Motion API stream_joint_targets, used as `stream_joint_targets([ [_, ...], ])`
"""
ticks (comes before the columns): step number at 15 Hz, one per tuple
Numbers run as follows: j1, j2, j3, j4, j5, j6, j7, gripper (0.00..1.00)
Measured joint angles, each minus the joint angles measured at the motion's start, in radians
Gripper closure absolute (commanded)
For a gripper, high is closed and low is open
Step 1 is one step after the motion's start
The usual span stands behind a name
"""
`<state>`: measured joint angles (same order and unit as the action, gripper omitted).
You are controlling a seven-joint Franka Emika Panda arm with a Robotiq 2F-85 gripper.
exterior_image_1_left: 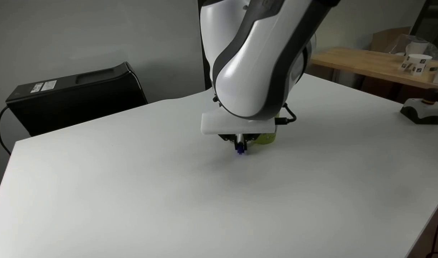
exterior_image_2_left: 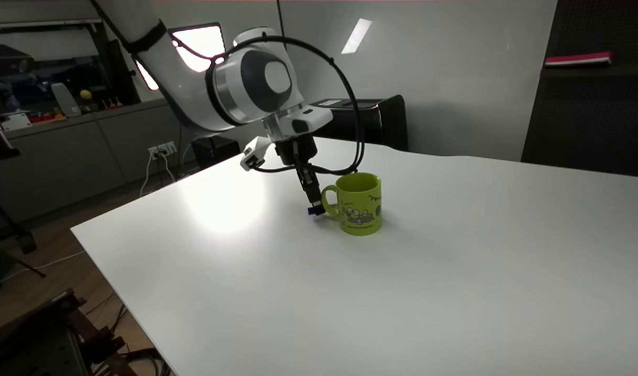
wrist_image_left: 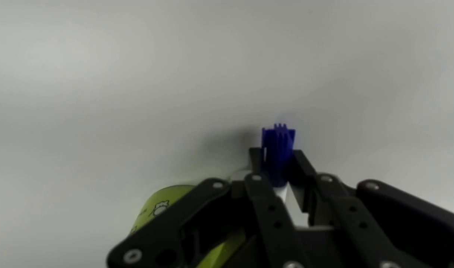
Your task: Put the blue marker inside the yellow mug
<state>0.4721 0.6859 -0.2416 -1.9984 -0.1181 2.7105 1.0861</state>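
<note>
The blue marker has a dark-blue ribbed cap (wrist_image_left: 278,156) and a white barrel. My gripper (wrist_image_left: 277,152) has its fingers closed on either side of the cap, whose end pokes out past the fingertips. The blue end also shows low, just at the table, in both exterior views (exterior_image_1_left: 240,149) (exterior_image_2_left: 312,211). The yellow mug (exterior_image_2_left: 360,209) stands upright beside the gripper, its handle toward the fingers. They look very close to the handle; I cannot tell whether they touch. The mug is partly hidden behind the gripper in the wrist view (wrist_image_left: 171,193) and in an exterior view (exterior_image_1_left: 266,138).
The white table (exterior_image_1_left: 168,200) carries the mug. A black cable loop (exterior_image_2_left: 358,130) from the arm hangs down near the mug's rim. A black box (exterior_image_1_left: 75,98) stands beyond the table edge. A grey device (exterior_image_1_left: 423,113) sits at the table's far side.
</note>
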Motion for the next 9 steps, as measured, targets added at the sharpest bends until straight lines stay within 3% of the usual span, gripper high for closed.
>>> stream_joint_targets([
  [5,-0.007,-0.038,0.028,0.019,0.0,-0.051,-0.008,0.94],
  [9,-0.065,-0.119,0.118,0.034,0.031,-0.157,-0.074,0.94],
])
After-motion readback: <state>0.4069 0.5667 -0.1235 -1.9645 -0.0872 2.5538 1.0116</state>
